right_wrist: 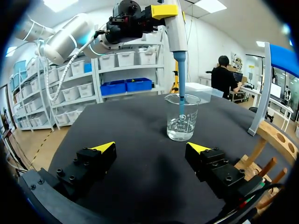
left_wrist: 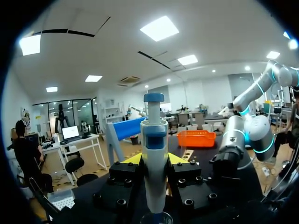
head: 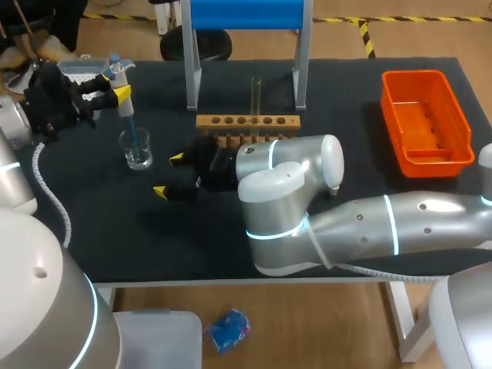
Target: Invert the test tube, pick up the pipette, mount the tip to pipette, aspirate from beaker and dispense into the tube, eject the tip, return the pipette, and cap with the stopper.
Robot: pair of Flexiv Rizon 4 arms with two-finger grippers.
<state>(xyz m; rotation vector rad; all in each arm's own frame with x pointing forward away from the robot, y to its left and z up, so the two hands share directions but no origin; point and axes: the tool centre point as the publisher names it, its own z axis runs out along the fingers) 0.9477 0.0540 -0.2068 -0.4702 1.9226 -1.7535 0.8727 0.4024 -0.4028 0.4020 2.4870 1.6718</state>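
Pipette (head: 123,92) upright, clamped between the two fingers of the left claw (head: 113,86). Its blue tip (head: 131,127) reaches down inside the one glass beaker (head: 137,150) directly under that claw (toward the table's left edge). Right claw (head: 169,175) lies low with its fingers spread wide, gripping nothing. Bare dark table (head: 154,238) fills the gap between its fingers and the stretch ahead to the beaker. Just beside this claw stands one wooden rack (head: 246,123) with one test tube (head: 256,96) upright in it, the tube visible only from the head view. One orange bin (head: 427,115) sits well apart, by the right edge. The right wrist view shows the tip lowered into the beaker (right_wrist: 182,116). The left wrist view shows mainly the pipette's (left_wrist: 154,158) capped top.
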